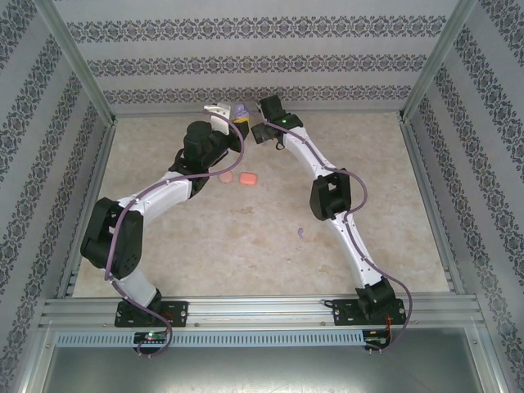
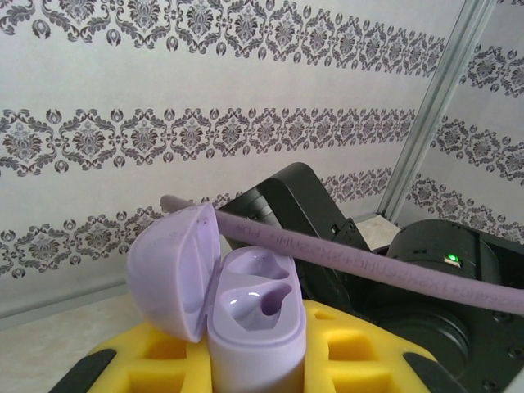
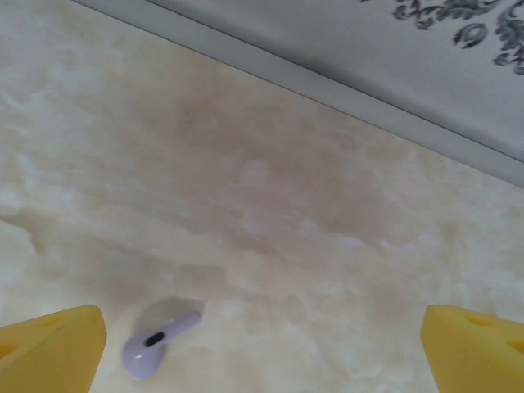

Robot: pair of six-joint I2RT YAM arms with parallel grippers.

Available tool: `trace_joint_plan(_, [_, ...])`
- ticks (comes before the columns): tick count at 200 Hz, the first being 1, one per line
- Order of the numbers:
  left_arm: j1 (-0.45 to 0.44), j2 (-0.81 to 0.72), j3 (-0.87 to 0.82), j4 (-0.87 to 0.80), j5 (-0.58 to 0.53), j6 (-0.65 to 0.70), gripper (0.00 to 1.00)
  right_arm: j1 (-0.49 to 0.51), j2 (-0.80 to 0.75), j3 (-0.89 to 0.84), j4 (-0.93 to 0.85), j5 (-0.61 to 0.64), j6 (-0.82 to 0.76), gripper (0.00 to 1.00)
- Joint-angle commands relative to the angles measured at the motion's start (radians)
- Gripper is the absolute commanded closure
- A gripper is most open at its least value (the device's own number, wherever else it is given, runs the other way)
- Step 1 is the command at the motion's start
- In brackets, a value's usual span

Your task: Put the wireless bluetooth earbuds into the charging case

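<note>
Your left gripper point(image 2: 258, 360) is clamped on one lilac plastic charging case point(image 2: 254, 327). The case stands upright between the yellow fingers point(image 2: 360, 356), and its round lid point(image 2: 172, 270) is swung open to the left. You can count two wells in its top, and you can see that both are empty. Behind the case, one purple cable point(image 2: 368, 262) runs from the middle to the right edge, in front of the black right arm point(image 2: 442, 270).

Your right gripper point(image 3: 262, 348) has its yellow fingertips point(image 3: 53, 344) far apart, in the lower left and lower right corners. One purple wireless earbud point(image 3: 155, 345) lies on the beige marble-look table point(image 3: 246, 164), just beside the lower-left fingertip but apart from it. The grey foot of the wall point(image 3: 344, 90) crosses the upper right.

From above, both grippers are at the upper middle, close to the back wall. Near the centre lie a round salmon-pink piece point(image 1: 225, 177) and a squarer salmon-pink piece point(image 1: 247, 178), side by side. One tiny purple piece point(image 1: 300, 233) lies right of centre, beside the right arm. The widest bare table surface is in the lower middle, between the arms.
</note>
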Motion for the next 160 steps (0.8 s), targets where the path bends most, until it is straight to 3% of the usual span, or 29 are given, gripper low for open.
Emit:
trace_joint_plan(1, [0.012, 0.011, 0.041, 0.021, 0.02, -0.018, 1.0, 0.005, 0.02, 0.043, -0.018, 0.026, -0.054, 0.02])
trace_joint_plan(112, [0.012, 0.061, 0.099, 0.006, 0.089, -0.104, 1.0, 0.047, 0.072, 0.029, 0.012, 0.13, -0.328, 0.02])
trace_joint_plan(160, [0.012, 0.086, 0.129, -0.008, 0.108, -0.118, 1.0, 0.031, 0.085, 0.04, 0.047, 0.175, -0.346, 0.02])
